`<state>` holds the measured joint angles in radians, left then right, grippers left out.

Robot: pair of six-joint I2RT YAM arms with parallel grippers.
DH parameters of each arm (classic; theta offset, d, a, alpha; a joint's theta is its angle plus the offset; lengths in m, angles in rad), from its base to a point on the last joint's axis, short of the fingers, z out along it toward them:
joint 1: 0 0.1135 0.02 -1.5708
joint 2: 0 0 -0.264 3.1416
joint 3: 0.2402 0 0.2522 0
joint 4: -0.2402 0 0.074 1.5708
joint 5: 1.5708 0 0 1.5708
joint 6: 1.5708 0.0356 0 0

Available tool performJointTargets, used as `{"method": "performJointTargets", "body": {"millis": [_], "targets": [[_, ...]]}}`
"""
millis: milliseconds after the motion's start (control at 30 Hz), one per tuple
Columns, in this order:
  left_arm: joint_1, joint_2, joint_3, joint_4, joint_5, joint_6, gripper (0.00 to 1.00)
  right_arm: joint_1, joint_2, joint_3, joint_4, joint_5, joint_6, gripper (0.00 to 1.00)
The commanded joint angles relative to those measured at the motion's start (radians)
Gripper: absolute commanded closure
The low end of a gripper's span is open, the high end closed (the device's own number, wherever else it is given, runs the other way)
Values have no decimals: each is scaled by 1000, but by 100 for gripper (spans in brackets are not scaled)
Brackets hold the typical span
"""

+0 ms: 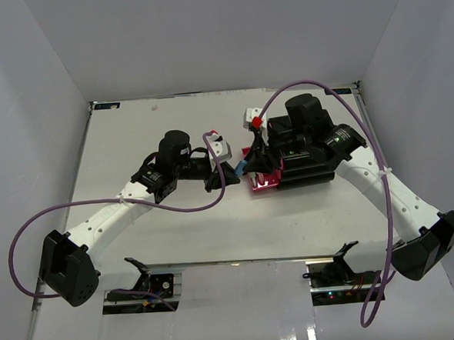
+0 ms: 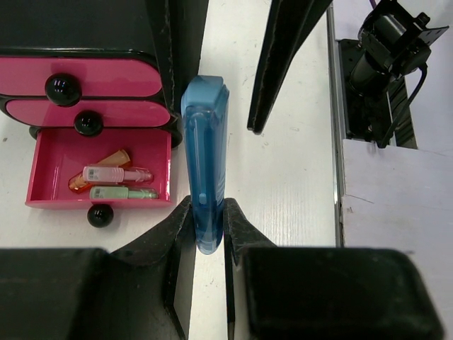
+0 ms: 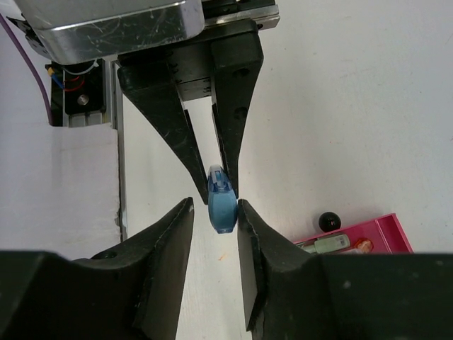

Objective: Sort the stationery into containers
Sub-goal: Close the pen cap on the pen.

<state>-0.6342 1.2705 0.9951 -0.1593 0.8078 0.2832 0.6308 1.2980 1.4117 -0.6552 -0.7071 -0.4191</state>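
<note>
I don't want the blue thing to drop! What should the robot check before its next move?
1. The left gripper clamps the blue piece: ok.
2. The right gripper straddles its free end: ok.
3. The right gripper squeezes it firmly: not ok, a gap shows on one side.
4. The pink drawer stands open: ok.
5. The blue piece fits that drawer: cannot tell.

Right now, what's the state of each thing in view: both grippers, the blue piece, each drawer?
left gripper, shut on the blue piece
right gripper, open, fingers either side of the blue piece's free end
blue piece, held at one end, not in a drawer
top drawer, shut
middle drawer, shut
bottom drawer, open, three pens inside
</note>
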Motion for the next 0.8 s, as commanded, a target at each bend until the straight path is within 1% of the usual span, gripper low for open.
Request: {"method": "performJointTargets", "body": {"millis": [0,133,200,367,633,767], "targets": [[5,-20,-1,0,45,7,100,9,3,35,8,-19,-9,64],[5,-20,-3,0,48,8,100,10,3,35,6,-18,-12,72],[5,-20,-3,0,54,11,100,9,1,35,8,-22,-14,74],[5,-20,-4,-2,56,16,100,12,10,35,0,-25,-12,86],[5,-13,7,1,54,-12,100,41,7,-11,-7,-12,-17,92],[7,-22,10,3,45,-26,100,64,12,-36,-18,21,-23,92]]}}
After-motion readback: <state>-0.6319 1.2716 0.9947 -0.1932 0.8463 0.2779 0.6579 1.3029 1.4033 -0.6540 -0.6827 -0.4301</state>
